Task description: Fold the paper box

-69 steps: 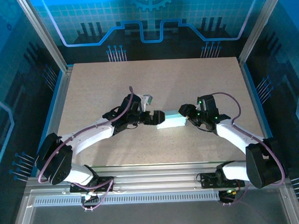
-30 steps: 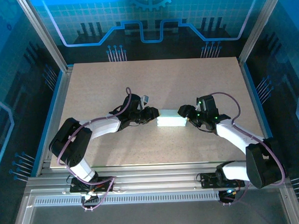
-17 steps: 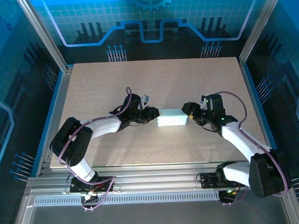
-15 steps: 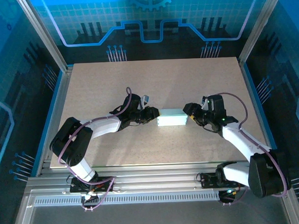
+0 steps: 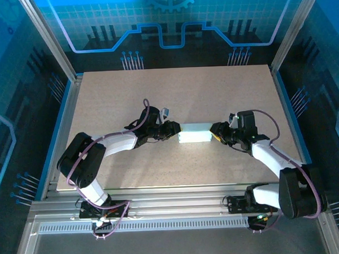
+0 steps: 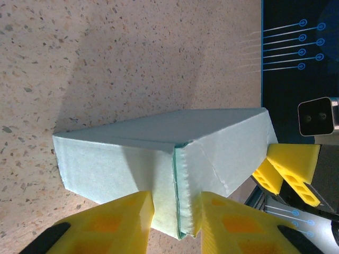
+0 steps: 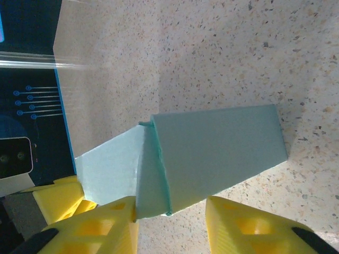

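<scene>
- Two grippers flank the paper box (image 5: 195, 133) at mid-table (image 5: 173, 88) in my top view. Its long axis runs left to right, one end toward the left gripper (image 5: 174, 131) and the other toward the right gripper (image 5: 216, 131). It already reads as a closed rectangular body.
- Left wrist: I see the left gripper (image 6: 177, 203) pinched narrowly on the near end of the paper box (image 6: 212, 143), at a raw end seam. I judge that flap is not fully seated.
- Right wrist: the right gripper (image 7: 169, 209) straddles the far end of the paper box (image 7: 217, 153). Its jaws are apart, with one pad touching card and the other clear of it. By my reckoning, only pressing the ends home is left.
</scene>
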Robot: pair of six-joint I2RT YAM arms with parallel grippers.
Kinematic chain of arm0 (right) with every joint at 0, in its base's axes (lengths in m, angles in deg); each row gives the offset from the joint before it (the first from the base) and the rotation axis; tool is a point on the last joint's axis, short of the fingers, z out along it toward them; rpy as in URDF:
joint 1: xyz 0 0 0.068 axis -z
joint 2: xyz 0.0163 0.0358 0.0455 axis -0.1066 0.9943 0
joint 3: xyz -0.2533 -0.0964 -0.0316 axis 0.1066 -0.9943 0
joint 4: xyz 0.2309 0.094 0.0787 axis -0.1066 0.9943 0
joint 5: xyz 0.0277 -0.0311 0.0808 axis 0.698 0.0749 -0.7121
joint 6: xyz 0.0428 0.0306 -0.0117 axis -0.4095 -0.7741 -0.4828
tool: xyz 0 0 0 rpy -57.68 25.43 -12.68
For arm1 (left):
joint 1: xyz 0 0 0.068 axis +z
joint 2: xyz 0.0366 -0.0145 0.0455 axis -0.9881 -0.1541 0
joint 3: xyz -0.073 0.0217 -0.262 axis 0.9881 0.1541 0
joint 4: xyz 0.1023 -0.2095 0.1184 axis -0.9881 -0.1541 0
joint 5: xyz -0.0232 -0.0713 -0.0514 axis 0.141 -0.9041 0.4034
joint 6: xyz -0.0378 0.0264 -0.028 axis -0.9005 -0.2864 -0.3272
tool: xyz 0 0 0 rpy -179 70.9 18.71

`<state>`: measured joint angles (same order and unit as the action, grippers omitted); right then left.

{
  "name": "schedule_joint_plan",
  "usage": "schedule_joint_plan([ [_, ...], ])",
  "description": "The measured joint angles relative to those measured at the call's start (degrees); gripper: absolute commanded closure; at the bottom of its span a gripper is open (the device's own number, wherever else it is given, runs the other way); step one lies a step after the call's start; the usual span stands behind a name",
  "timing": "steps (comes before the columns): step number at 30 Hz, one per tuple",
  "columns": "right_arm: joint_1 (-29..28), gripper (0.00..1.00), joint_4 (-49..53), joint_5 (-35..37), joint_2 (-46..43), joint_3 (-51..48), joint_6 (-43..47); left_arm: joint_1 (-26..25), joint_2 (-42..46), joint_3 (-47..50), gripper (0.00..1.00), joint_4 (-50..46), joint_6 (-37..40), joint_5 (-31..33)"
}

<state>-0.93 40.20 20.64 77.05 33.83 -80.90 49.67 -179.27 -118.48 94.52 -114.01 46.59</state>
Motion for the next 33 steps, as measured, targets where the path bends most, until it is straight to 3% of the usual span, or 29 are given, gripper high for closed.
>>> schedule_joint_plan([
  [3,0.48,0.76,-1.03,-0.79,0.22,-0.59,0.24,0.13,-0.13,0.0,0.71,-0.02,0.0,-0.37],
  [6,1.16,0.93,-1.79,-1.73,0.63,-0.7,0.46,0.24,-0.33,0.0,0.72,0.2,0.0,-0.85],
  [8,1.6,0.94,-2.97,-2.21,0.81,-0.68,0.24,0.37,-0.39,0.0,0.72,0.22,0.0,-1.07],
  [10,1.77,0.87,-3.17,-2.51,0.72,-0.66,0.35,0.46,-0.5,0.0,0.71,0.28,-0.02,-1.4],
  [12,1.75,0.63,-2.21,-2.45,0.22,-0.5,0.96,0.52,-0.57,0.0,0.71,0.48,-0.02,-1.46],
  [14,1.81,0.48,0.68,-1.16,-0.61,-0.07,1.92,0.55,-0.61,0.0,0.71,0.61,0.0,-1.46],
  [17,1.81,0.37,4.26,0.9,-1.9,1.53,3.72,0.57,-0.66,0.0,0.71,0.63,0.0,-1.64],
  [20,1.81,0.35,6.01,2.4,-1.49,4.31,5.29,0.61,-0.76,-0.04,0.71,0.68,0.0,-1.88],
  [23,1.81,0.39,6.27,2.54,2.14,7.63,6.6,0.68,-1.2,-0.42,0.71,0.79,0.02,-2.19],
  [30,1.84,0.72,4.48,1.36,9.01,9.25,7.91,0.9,-1.62,-0.72,0.72,0.98,0.02,-2.89],
  [33,1.81,0.81,3.04,0.79,9.16,9.18,8.09,0.98,-1.84,-0.7,0.81,1.4,0.22,-3.17],
])
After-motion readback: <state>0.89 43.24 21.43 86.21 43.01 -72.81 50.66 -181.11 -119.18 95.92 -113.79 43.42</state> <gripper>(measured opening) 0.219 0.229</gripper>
